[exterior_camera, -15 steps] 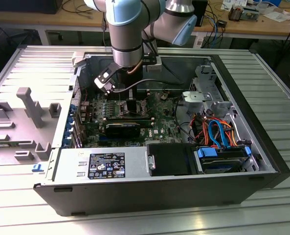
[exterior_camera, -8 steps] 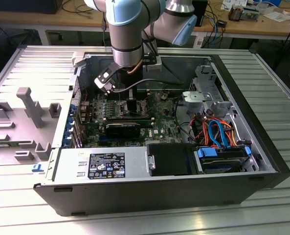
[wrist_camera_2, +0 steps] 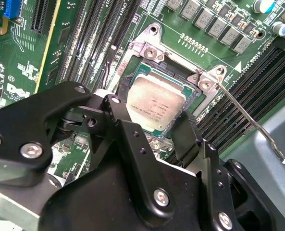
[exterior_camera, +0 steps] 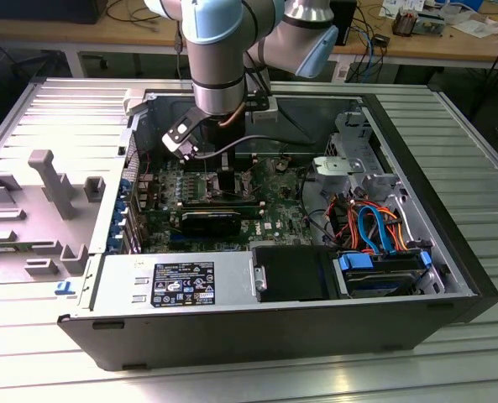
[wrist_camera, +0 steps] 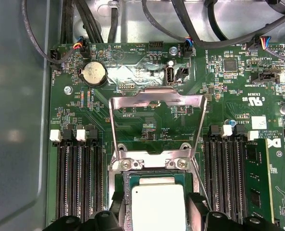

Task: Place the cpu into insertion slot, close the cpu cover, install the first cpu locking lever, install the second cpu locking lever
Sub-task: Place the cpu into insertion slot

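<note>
cpu (wrist_camera_2: pixel 156 103) in insertion slot (wrist_camera_2: pixel 177 72), tool (wrist_camera_2: pixel 151 115) astride

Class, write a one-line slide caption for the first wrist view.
The claw straddles the cpu at the insertion slot, with the cpu cover raised open behind it.

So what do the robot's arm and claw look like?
The arm is thick silver-grey tubing with pale blue joint caps. A black cable loops from its wrist. The gripper is black, built of angular linked plates with silver screws.
</note>
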You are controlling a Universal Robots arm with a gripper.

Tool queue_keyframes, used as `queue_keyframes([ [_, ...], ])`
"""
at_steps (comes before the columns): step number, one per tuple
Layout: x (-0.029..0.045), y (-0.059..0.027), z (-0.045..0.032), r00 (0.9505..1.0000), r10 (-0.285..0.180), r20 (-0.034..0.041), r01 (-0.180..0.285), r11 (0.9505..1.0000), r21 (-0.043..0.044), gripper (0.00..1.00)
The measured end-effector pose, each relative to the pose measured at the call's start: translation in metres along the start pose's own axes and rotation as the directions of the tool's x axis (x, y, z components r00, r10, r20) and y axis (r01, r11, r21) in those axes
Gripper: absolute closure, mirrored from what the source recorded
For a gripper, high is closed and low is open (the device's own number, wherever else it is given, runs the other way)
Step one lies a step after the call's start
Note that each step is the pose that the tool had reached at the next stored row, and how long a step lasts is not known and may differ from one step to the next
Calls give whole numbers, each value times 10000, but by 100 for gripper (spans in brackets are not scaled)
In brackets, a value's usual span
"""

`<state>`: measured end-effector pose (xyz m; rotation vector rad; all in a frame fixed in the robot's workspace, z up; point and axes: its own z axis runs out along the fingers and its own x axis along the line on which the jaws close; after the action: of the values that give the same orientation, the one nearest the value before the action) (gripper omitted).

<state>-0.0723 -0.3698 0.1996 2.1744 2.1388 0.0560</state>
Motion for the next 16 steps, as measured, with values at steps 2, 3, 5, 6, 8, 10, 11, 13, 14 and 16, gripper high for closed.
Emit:
queue_keyframes([
  [2,0,0,0,10000,0,1,0,10000,0,38],
  [3,2,0,-1,10000,0,3,0,10000,2,38],
  [5,16,-1,0,10000,1,0,-1,10000,0,38],
  [6,24,-1,-1,10000,0,0,0,10000,0,38],
  [8,30,0,-1,10000,-2,-2,2,10000,0,38],
  [10,36,-1,2,10000,0,-6,0,10000,0,38],
  [11,37,-1,6,10000,0,-6,0,10000,1,38],
  [13,38,-2,12,10000,1,-12,-1,10000,1,38],
  [14,38,-2,14,10000,1,-14,-1,10000,2,38],
  [16,38,-2,15,10000,2,-12,-2,10000,2,38],
])
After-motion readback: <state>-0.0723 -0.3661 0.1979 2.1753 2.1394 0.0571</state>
